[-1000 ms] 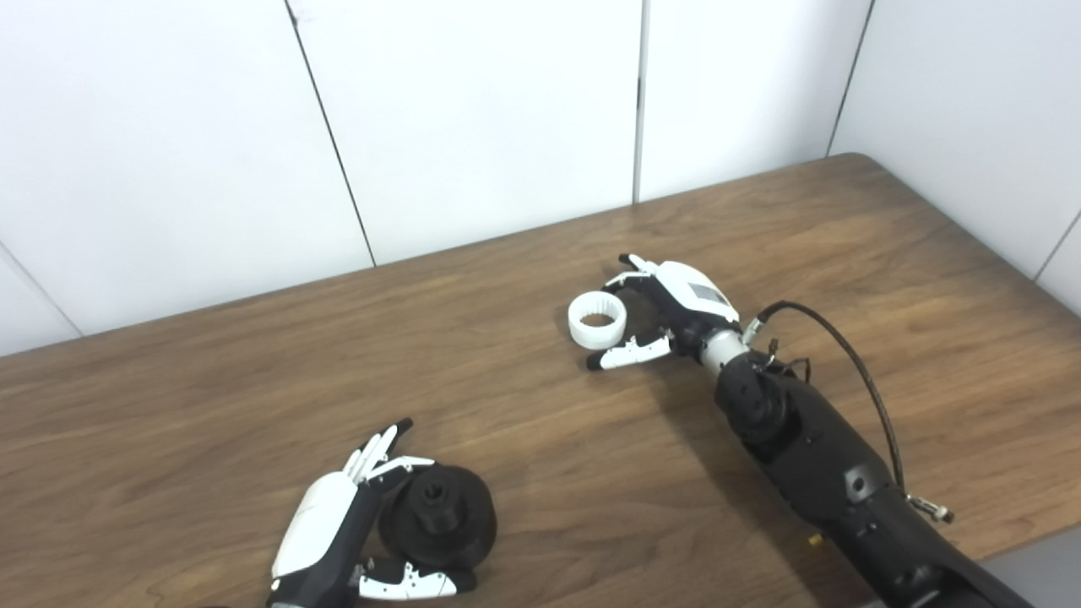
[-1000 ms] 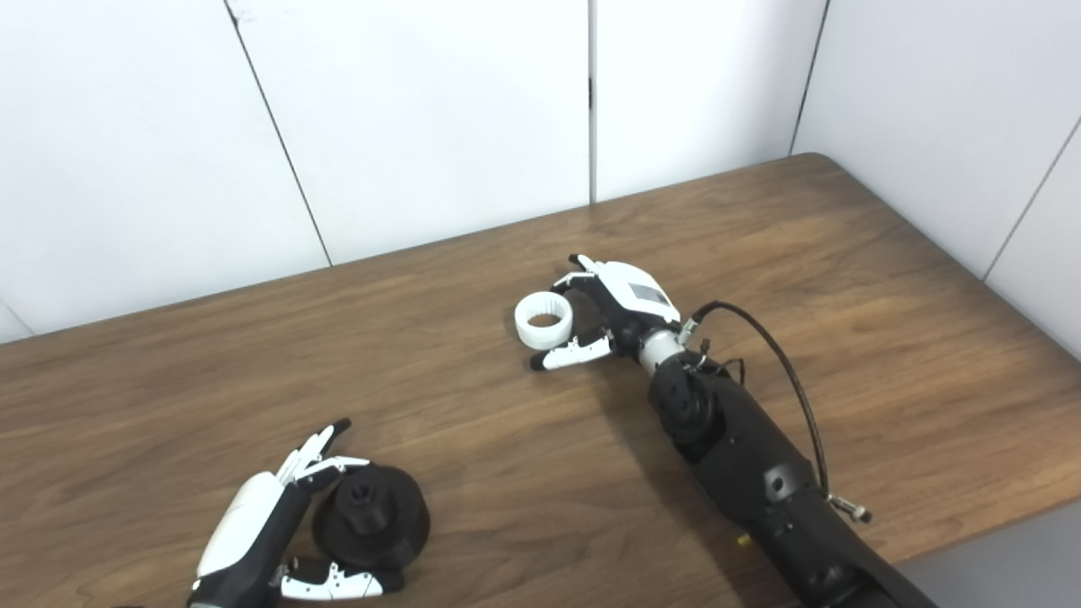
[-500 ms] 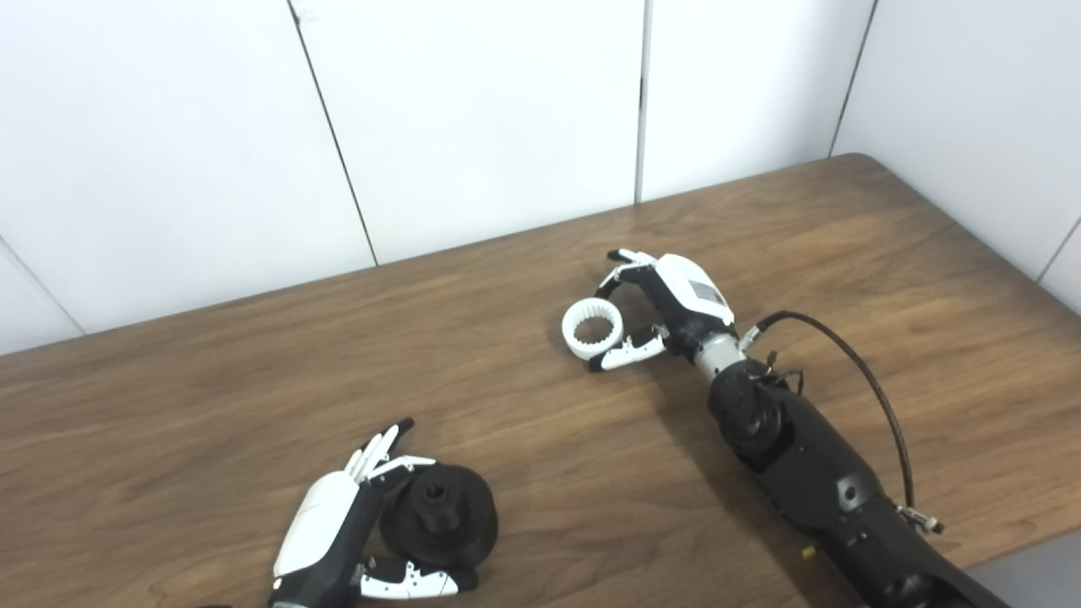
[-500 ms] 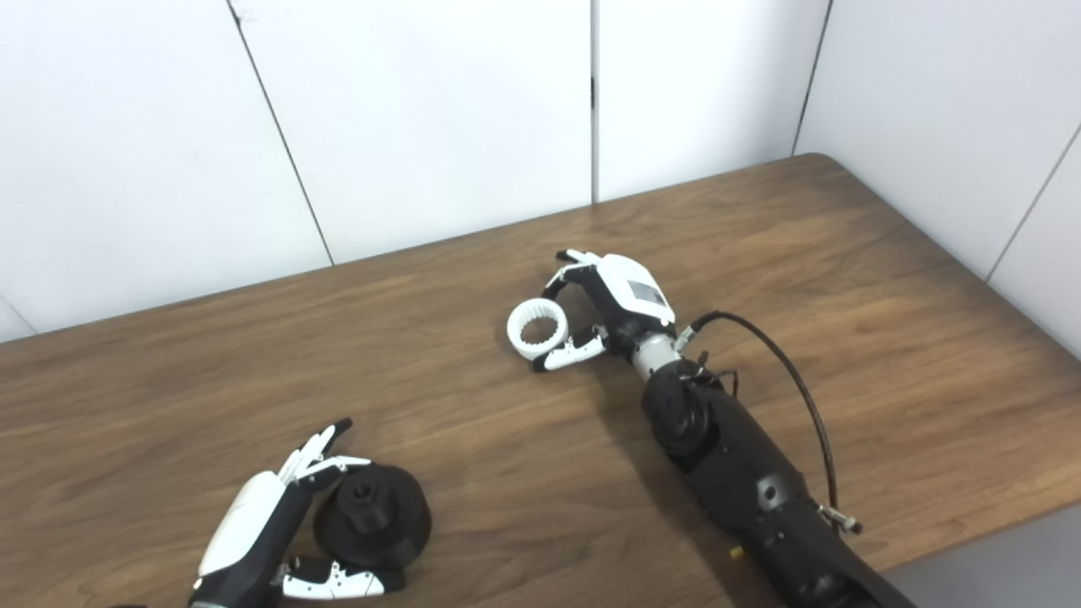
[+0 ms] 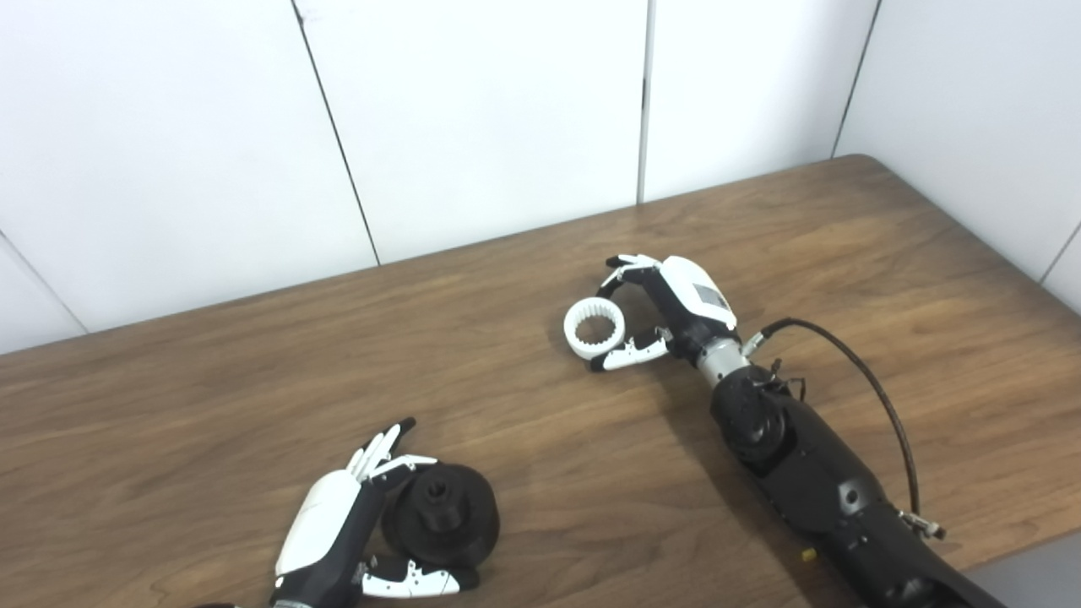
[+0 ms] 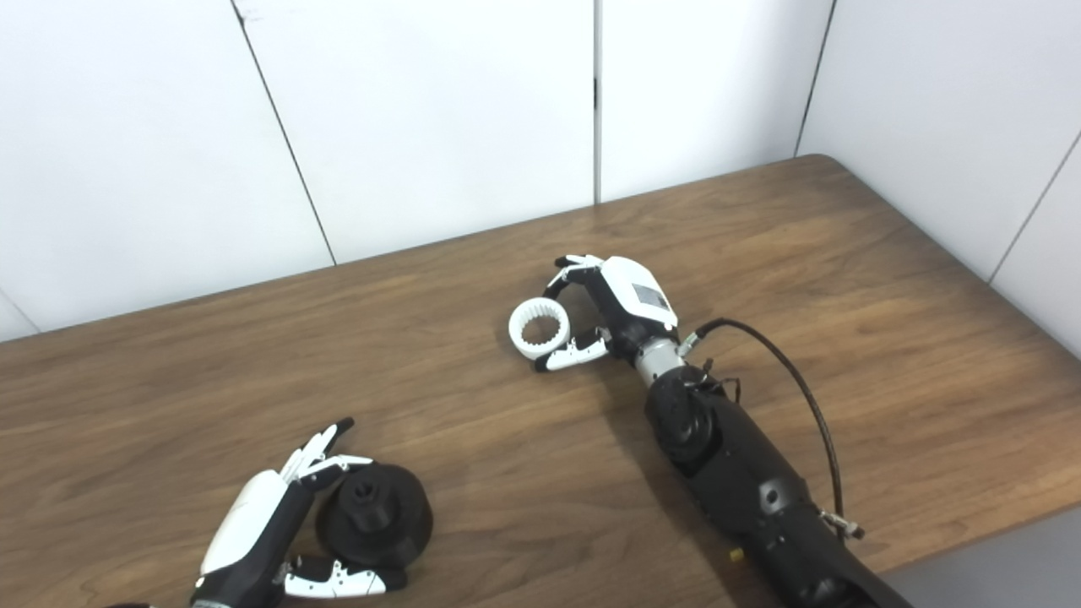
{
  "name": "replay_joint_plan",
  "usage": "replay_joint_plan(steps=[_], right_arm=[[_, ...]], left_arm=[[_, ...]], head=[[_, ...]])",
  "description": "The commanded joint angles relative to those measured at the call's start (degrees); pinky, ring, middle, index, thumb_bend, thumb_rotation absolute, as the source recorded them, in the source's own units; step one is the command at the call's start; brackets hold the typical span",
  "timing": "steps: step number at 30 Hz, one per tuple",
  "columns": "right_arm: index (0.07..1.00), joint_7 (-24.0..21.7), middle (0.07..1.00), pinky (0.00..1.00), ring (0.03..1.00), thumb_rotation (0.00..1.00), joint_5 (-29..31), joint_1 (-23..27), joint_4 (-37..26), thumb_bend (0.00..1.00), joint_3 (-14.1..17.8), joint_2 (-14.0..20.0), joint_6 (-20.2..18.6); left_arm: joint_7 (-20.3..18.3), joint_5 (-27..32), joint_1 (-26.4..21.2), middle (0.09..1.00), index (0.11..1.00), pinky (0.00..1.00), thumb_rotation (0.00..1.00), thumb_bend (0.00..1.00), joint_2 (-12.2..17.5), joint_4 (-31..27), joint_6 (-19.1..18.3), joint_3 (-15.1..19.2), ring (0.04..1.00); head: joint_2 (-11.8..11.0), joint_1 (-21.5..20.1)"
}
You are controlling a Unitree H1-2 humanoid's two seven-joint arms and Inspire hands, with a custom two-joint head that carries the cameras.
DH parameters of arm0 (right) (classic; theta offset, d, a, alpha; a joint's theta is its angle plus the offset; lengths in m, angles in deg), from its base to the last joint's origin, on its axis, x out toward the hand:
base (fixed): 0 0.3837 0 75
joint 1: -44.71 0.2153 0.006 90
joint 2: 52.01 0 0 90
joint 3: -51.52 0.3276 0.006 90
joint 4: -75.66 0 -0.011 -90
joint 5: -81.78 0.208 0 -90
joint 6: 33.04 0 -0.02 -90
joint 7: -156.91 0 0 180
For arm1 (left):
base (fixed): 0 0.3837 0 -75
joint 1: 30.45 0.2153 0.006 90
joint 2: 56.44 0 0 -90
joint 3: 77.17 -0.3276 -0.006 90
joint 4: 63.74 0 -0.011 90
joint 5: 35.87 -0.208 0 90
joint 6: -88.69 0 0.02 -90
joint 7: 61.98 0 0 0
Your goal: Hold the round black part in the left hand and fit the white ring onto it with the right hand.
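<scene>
Right hand has closed in on white ring since 1 s ago, thumb and fingers now pinching it on table. Left hand unchanged, cupped half-open against round black part, grip not confirmed.

A brown wood-grain table runs back to white wall panels, its far right corner rounded. Two things lie on it, well apart — a white ring with a toothed inner face, sitting toward the middle of the far edge, and a round black part with a raised hub, hole upward, close to the near edge at the left.
</scene>
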Motion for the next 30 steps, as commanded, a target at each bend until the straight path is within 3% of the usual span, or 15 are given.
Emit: replay_joint_plan(steps=[1, 13, 30], right_arm=[[0.482, 0.5, 0.850, 0.90, 0.908, 0.14, 0.1, 0.4, -1.4, 0.52, 0.5, -0.2, 0.9], [0.482, -1.4, 0.859, 0.87, 0.921, 0.14, 2.2, -1.0, -9.7, 0.52, 2.4, -2.0, -0.2], [0.481, -5.3, 0.856, 0.84, 0.908, 0.14, 2.3, -2.2, -20.5, 0.52, 2.4, -2.9, 0.1]], left_arm=[[-0.1, -0.9, -0.6, 1.000, 0.654, 1.00, 0.36, 1.00, 0.2, -1.5, 0.0, -0.1, 1.000], [0.4, -1.4, -0.9, 1.000, 0.652, 1.00, 0.35, 1.00, 0.1, -0.9, -0.1, -0.1, 1.000], [0.2, -2.1, -1.2, 1.000, 0.652, 1.00, 0.36, 1.00, -0.4, -0.7, -0.8, -0.2, 1.000]], head=[[0.0, 0.0], [0.5, 0.7], [1.1, 2.3]])
